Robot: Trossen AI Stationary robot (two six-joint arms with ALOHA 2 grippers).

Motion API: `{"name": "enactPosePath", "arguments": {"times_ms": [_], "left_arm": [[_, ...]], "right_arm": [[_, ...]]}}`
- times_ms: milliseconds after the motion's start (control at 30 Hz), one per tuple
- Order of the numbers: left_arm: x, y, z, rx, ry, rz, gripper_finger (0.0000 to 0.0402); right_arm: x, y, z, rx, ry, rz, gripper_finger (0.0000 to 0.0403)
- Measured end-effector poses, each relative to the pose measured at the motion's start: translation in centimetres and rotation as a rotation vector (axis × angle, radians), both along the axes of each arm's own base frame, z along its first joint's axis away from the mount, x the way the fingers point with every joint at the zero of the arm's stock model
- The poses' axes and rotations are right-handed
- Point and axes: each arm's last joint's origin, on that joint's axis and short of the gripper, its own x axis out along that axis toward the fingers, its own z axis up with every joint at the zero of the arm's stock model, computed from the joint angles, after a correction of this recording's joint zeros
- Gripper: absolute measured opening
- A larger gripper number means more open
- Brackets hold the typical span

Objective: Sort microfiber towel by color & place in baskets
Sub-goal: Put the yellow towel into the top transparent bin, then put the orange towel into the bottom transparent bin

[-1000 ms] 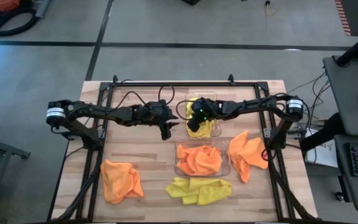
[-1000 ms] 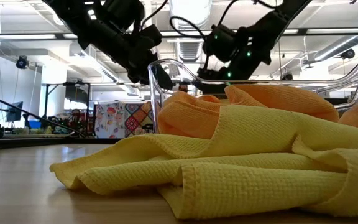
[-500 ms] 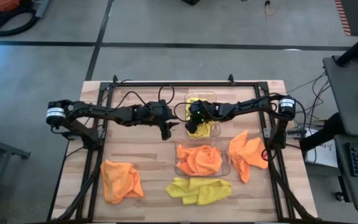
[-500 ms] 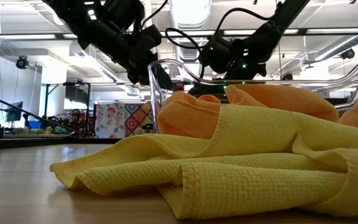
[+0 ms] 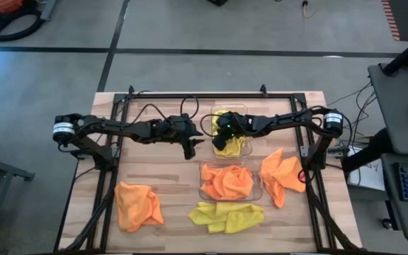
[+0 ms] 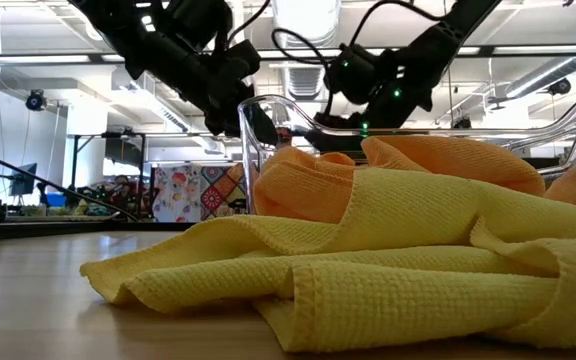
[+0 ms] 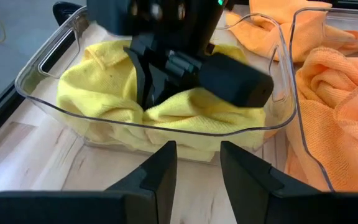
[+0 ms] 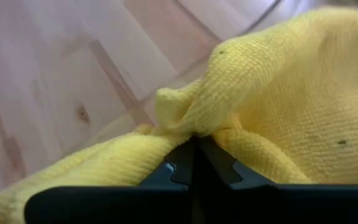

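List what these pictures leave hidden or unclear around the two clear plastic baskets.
- High view: the right gripper covers part of the yellow towel in the far clear basket, hiding how many cloths lie there.
- Low view: the loose yellow towel blocks the near basket's floor.
- Right wrist view: yellow cloth fills much of the frame; the basket's walls are cut off.

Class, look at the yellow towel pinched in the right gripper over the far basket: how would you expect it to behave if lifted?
Probably floppy: the yellow towel bunches into folds where the right gripper is shut on it. Likely light for its size, as a narrow pinch gathers it. It would probably drape and drag over the clear basket rim rather than hold shape.
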Motion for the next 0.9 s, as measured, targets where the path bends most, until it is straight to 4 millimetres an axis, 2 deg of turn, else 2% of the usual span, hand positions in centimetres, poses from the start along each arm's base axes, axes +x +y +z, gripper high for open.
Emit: {"name": "enactPosePath", "arguments": {"times_ms": [300,700,800,900], "left_arm": [[-0.2,0.0,0.4,-0.002,-0.014,0.002,0.0109],[-1.3,-0.2,3.0,0.008,-0.098,0.005,0.0109],[-1.9,-0.3,3.6,-0.007,-0.1,0.013,0.0109],[-2.7,-0.5,4.1,-0.049,-0.09,0.033,0.0109]], "right_arm": [[-0.7,0.2,2.6,-0.021,-0.053,0.005,0.0009],[-2.1,0.6,5.2,-0.03,-0.073,0.013,0.0009],[-3.2,0.9,6.4,-0.028,-0.017,0.024,0.0009],[-4.6,1.2,8.7,-0.043,0.03,0.015,0.0009]]}}
